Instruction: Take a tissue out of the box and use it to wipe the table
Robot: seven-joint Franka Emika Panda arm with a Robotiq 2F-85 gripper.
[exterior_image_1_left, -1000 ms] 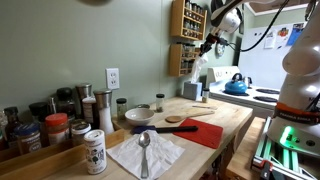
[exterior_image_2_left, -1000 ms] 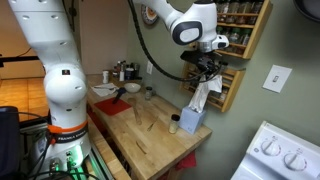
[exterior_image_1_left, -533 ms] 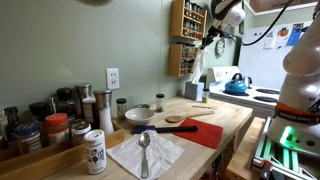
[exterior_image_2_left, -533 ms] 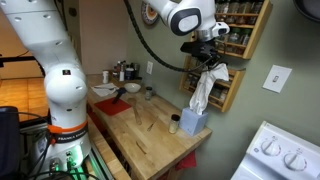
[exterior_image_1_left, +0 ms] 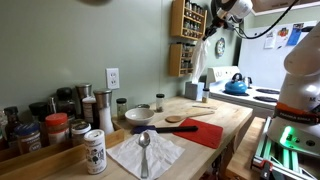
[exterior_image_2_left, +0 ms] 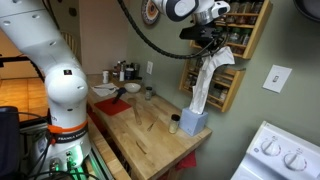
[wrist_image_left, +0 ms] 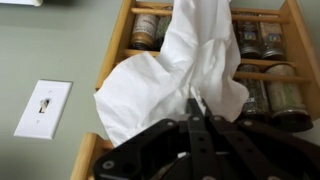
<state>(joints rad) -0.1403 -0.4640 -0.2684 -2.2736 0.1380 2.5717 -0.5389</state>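
Observation:
My gripper (exterior_image_2_left: 213,40) is shut on the top of the white tissue (exterior_image_2_left: 208,78), high above the counter in front of the wooden spice rack. The tissue hangs down in a long stretched strip to the small pale box (exterior_image_2_left: 193,120), which stands on the wooden table (exterior_image_2_left: 150,140) near the wall. In an exterior view the gripper (exterior_image_1_left: 217,33) holds the tissue (exterior_image_1_left: 202,62) above the box (exterior_image_1_left: 192,90). In the wrist view the shut fingers (wrist_image_left: 193,108) pinch the crumpled tissue (wrist_image_left: 165,75), which covers much of the rack.
A wooden spice rack (exterior_image_2_left: 232,45) hangs on the wall right behind the gripper. A blue kettle (exterior_image_1_left: 236,85) sits on the white stove. A bowl (exterior_image_1_left: 138,115), red mat (exterior_image_1_left: 198,130), napkin with spoon (exterior_image_1_left: 145,152) and spice jars (exterior_image_1_left: 50,128) lie on the table (exterior_image_1_left: 225,118).
My gripper has risen steadily with the tissue, drawing it up out of the box into a longer hanging strip. The box has stayed in place.

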